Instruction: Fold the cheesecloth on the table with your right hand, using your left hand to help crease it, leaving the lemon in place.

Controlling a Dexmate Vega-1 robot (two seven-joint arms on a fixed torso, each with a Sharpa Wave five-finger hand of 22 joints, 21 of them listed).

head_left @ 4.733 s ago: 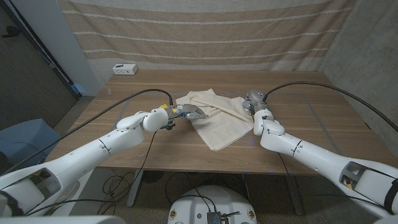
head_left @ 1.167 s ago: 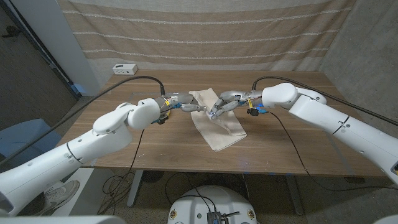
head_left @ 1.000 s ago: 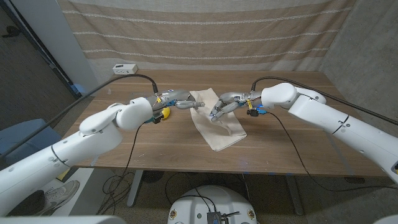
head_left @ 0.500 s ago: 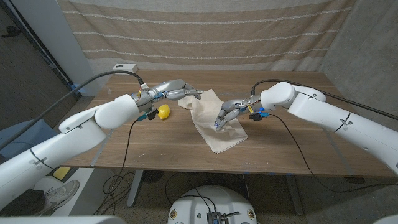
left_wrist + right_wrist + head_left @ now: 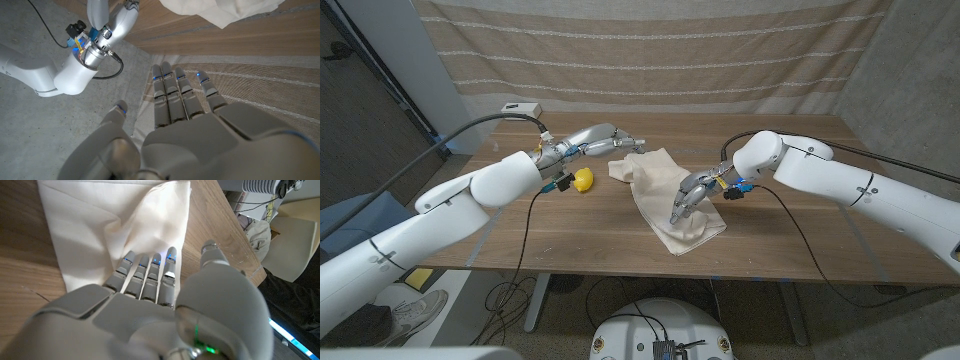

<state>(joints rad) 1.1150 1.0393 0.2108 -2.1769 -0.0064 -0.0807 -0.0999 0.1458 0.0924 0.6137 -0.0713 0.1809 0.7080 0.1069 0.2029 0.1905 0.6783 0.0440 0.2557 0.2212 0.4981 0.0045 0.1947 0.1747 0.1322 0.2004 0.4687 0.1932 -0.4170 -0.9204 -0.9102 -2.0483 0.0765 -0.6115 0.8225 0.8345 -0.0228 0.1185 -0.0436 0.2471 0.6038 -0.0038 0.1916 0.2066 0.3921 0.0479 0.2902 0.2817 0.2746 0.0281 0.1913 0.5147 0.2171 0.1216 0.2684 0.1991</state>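
Cheesecloth [image 5: 672, 200] lies folded mid-tabletop [image 5: 800, 240], long strip running from the near edge toward the far-left, bunched and rumpled at its far end. Judgement: light, limp, thin weave — will drag and wrinkle under any sideways push, won't hold a crease without pressing. Best taken by a free corner or edge, pinched, not scooped.

Right robot hand [image 5: 686, 196]: fingers straight and together, angled down onto the cloth, palm-down, touching the fabric near the strip's middle. Grasping nothing, looks like pressing/smoothing. Right wrist view shows fingertips [image 5: 150, 262] on the cloth near a raised fold. Arm comes in from the right, elbow high.

Lemon [image 5: 583, 179] sits on bare wood left of the cloth, apart from it.

Left robot hand [image 5: 605, 139]: lifted above the tabletop beyond the lemon, fingers extended and spread a bit, released, holding nothing; fingertips point toward the cloth's far bunched end. Left wrist view confirms flat extended fingers [image 5: 172, 97].
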